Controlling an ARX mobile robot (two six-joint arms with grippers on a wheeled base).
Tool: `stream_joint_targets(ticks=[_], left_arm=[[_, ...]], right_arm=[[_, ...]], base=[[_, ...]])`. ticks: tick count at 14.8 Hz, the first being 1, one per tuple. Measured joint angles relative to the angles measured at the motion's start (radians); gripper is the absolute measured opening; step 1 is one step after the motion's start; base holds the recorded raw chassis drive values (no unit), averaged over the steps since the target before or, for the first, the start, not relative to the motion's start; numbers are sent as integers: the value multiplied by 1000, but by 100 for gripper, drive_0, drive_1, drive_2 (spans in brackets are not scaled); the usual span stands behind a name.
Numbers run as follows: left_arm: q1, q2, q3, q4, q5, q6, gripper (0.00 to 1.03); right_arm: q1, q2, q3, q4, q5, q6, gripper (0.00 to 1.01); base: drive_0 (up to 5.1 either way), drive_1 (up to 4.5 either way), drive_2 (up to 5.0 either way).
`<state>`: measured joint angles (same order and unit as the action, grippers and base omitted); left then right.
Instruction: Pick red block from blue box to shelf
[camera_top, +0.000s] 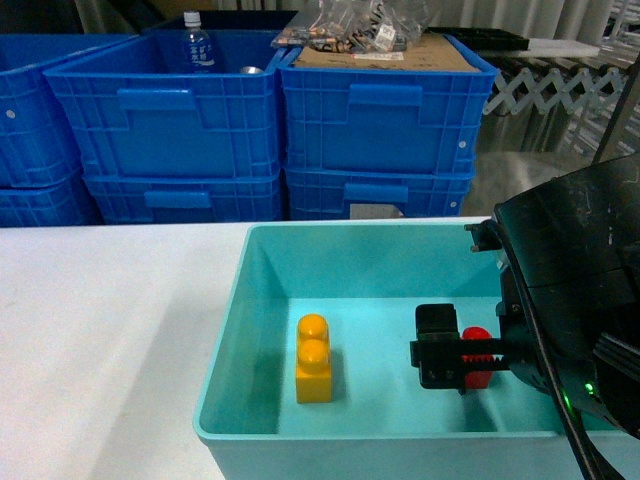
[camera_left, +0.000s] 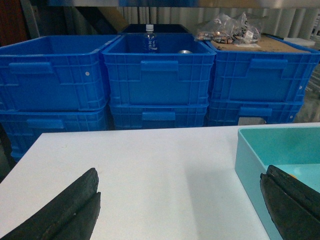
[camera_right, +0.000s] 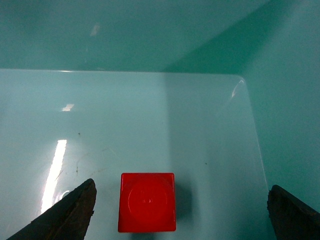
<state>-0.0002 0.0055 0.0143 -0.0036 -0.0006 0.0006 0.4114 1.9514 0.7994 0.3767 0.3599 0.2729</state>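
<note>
1. Left gripper (camera_left: 177, 210): fingers (camera_left: 65, 212) spread wide, holding nothing, well above the white table (camera_left: 150, 165).
2. Right gripper (camera_right: 180, 212): reaches down into the blue box (camera_top: 240, 300), fingers (camera_right: 70, 212) wide apart, not touching anything.
3. Red block (camera_right: 147, 201): on the box floor between them, nearer the left finger.

Black arm (camera_top: 570, 300) — red trim, green light, cable.
</note>
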Motion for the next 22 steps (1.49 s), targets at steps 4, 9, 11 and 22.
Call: stream_joint_targets(ticks=[4, 9, 11, 22], left_arm=[[0, 0, 0, 0, 0, 0, 98], [0, 0, 0, 0, 0, 0, 98], [0, 0, 0, 0, 0, 0, 98], [0, 0, 0, 0, 0, 0, 98]], right_arm=[[-6, 48, 44, 9, -40, 26, 98], [-6, 127, 73, 63, -39, 25, 98], [-7, 158, 78, 92, -38, 22, 98], [-12, 260, 104, 210, -28, -10, 72]], base=[[0, 0, 0], [0, 0, 0], [0, 0, 0], [0, 0, 0]])
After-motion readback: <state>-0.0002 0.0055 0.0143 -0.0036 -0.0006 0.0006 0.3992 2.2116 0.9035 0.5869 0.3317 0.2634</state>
